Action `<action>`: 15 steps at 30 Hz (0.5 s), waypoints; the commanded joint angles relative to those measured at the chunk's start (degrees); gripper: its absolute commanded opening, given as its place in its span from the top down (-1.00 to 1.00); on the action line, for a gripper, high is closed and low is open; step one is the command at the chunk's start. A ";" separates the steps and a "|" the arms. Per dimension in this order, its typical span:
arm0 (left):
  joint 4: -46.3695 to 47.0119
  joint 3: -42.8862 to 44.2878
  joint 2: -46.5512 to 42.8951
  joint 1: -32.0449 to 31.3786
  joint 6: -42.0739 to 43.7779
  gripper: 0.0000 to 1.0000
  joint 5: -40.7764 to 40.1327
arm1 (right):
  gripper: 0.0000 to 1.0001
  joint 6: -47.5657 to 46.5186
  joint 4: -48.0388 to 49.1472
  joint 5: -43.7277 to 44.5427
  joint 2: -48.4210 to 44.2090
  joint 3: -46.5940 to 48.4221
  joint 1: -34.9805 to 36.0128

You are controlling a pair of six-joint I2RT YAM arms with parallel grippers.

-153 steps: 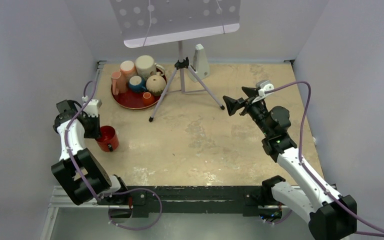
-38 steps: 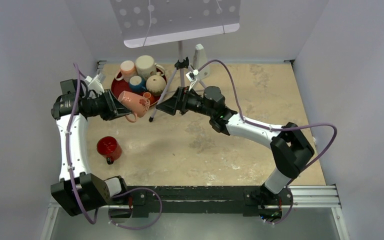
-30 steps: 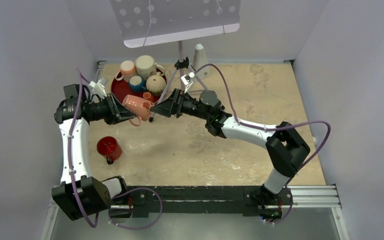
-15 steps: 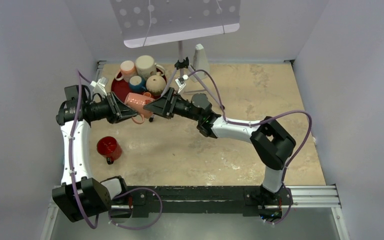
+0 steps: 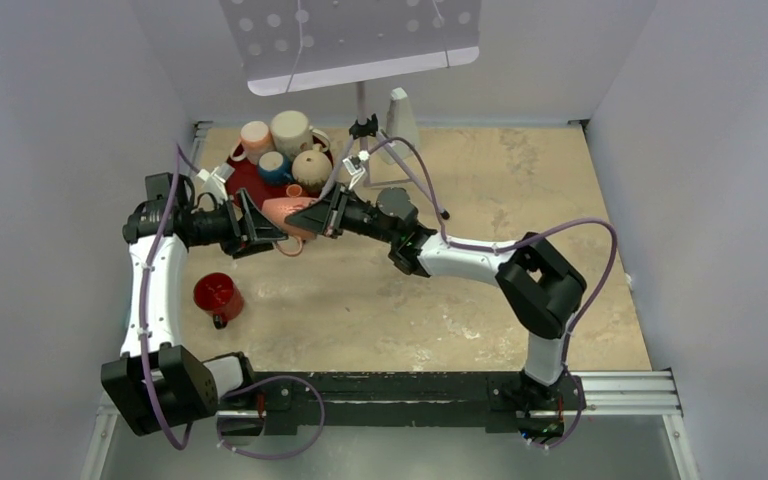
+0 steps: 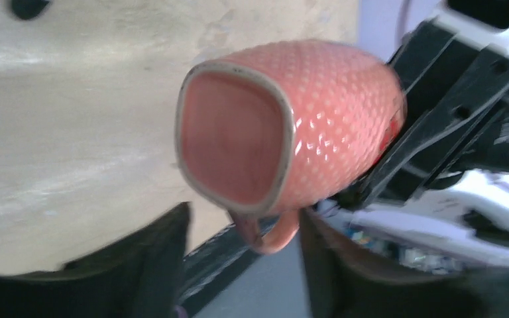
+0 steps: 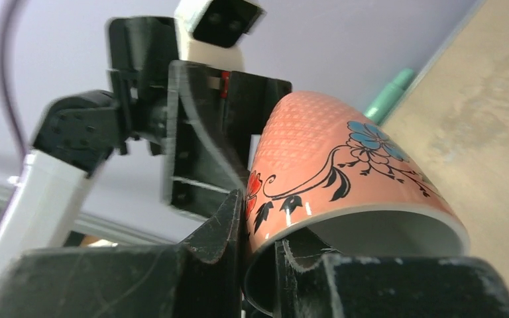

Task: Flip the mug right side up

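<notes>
A pink dotted mug (image 5: 286,213) with a flower print hangs on its side above the table, between my two grippers. My right gripper (image 5: 314,217) is shut on its rim. In the right wrist view one finger lies inside the mug (image 7: 331,159) and the other outside, at the gripper (image 7: 260,222). My left gripper (image 5: 258,222) stands open at the mug's base end. In the left wrist view its dark fingers (image 6: 162,245) sit apart on either side of the handle. The mug (image 6: 318,126) shows its base there, the handle pointing down.
A red mug (image 5: 216,295) stands on the table below my left arm. A red tray (image 5: 256,199) with several mugs sits at the back left. A tripod stand (image 5: 363,130) rises just behind my right gripper, its legs spread on the table.
My right gripper came in from the right and shut on the mug's rim. My left gripper, which was holding the mug, has opened and let go.
</notes>
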 commanded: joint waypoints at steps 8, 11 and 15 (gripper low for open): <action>-9.38 11.93 2.23 1.41 18.86 -0.85 -16.67 | 1.00 -39.01 -39.63 22.08 -16.54 2.84 4.01; -8.38 13.89 4.44 1.40 18.22 -0.85 -24.02 | 1.00 -53.70 -51.76 25.90 -15.25 7.19 9.15; -9.68 16.90 9.91 2.08 17.41 -0.83 -32.81 | 1.00 -71.06 -68.79 29.89 -8.47 15.28 19.13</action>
